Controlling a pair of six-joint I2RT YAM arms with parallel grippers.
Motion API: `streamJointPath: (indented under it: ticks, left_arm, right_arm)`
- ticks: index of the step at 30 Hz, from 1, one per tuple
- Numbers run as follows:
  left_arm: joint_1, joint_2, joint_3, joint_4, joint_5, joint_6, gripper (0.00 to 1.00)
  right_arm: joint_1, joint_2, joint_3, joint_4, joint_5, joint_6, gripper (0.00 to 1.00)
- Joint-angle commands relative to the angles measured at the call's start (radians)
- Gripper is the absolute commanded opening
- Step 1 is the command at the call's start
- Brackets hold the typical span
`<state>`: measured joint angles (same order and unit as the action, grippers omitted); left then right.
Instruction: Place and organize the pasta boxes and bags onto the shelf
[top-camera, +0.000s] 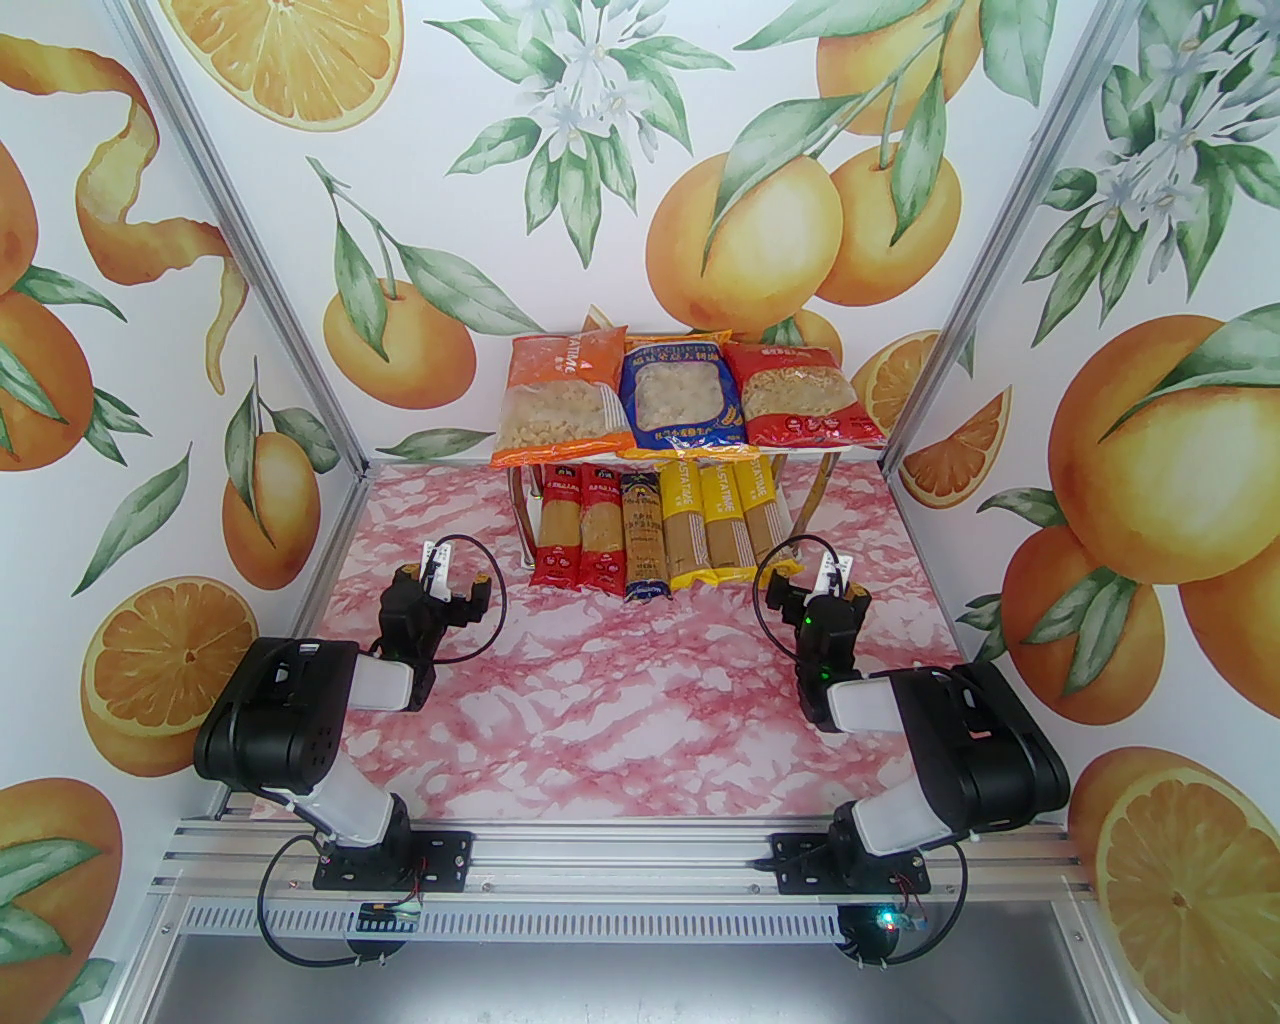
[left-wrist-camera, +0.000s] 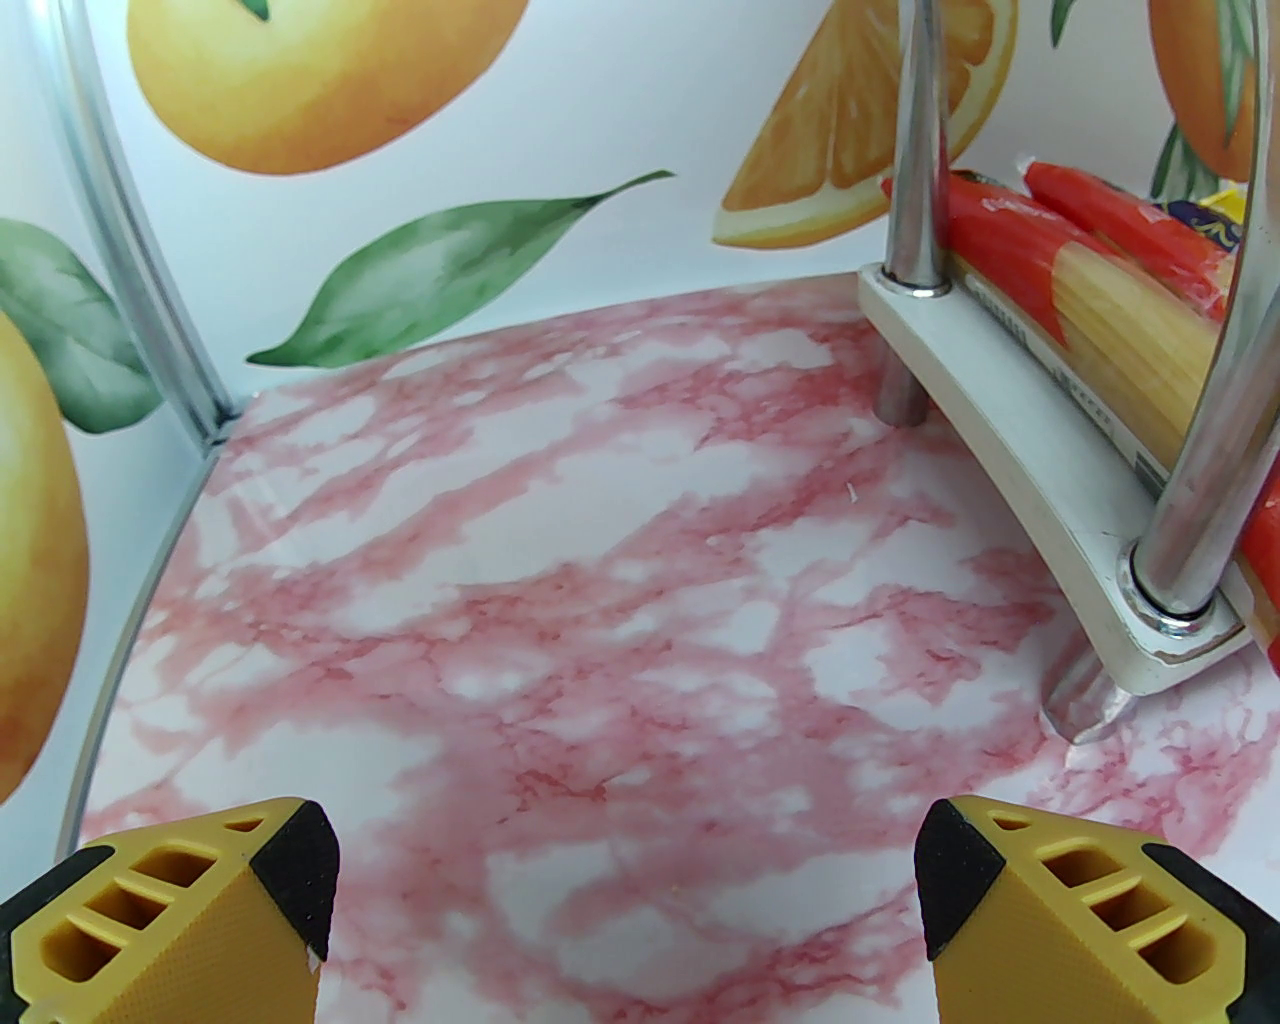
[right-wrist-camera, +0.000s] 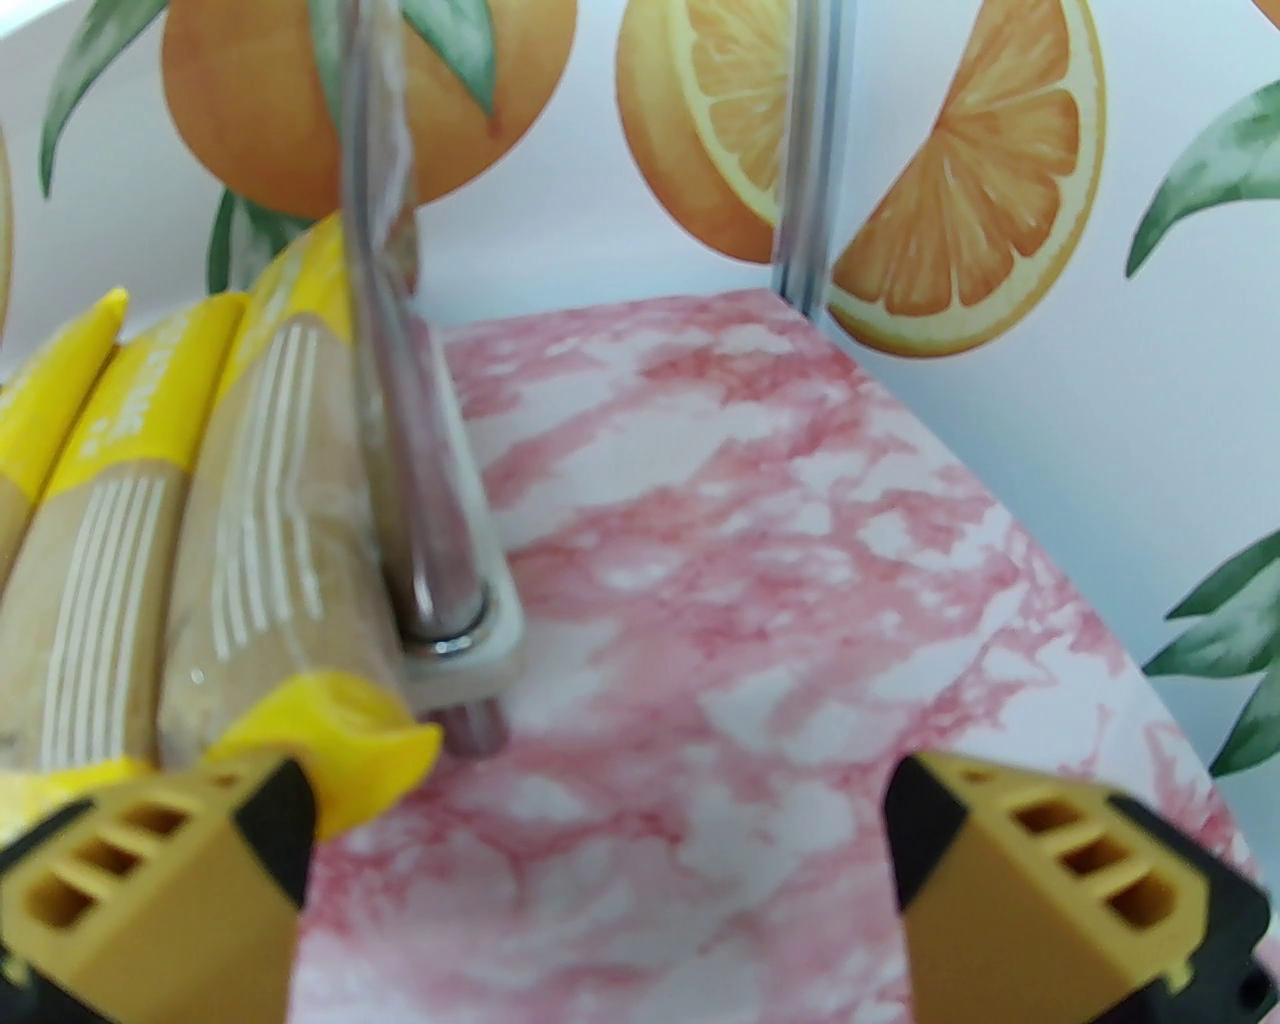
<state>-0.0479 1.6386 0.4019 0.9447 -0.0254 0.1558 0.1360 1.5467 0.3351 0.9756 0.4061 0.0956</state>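
Right wrist, yellow packs (right-wrist-camera: 250, 520) beside right gripper (right-wrist-camera: 600, 830)

"PASTATIME" on yellow spaghetti packs (top-camera: 722, 525)

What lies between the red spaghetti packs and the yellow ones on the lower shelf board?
One dark blue pack, lying side by side with the red packs and yellow packs, as the top view shows.

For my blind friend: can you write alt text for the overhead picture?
A small two-tier shelf at the back of a pink marbled table holds three wide pasta bags on top and six long spaghetti packs below. In front, the left gripper and right gripper are open and empty.
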Motion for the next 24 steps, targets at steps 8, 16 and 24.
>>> streamJointPath:
  ticks: [8, 16, 24]
  left_arm:
    - [0.005, 0.004, 0.025, 0.008, 0.012, -0.010, 1.00]
    - [0.006, 0.004, 0.026, 0.008, 0.012, -0.010, 1.00]
    - [0.008, 0.006, 0.031, -0.003, 0.015, -0.010, 1.00]
  right_arm:
    - [-0.003, 0.013, 0.018, 0.011, -0.025, -0.013, 1.00]
    - [-0.002, 0.012, 0.018, 0.010, -0.025, -0.013, 1.00]
    - [-0.002, 0.012, 0.018, 0.011, -0.025, -0.013, 1.00]
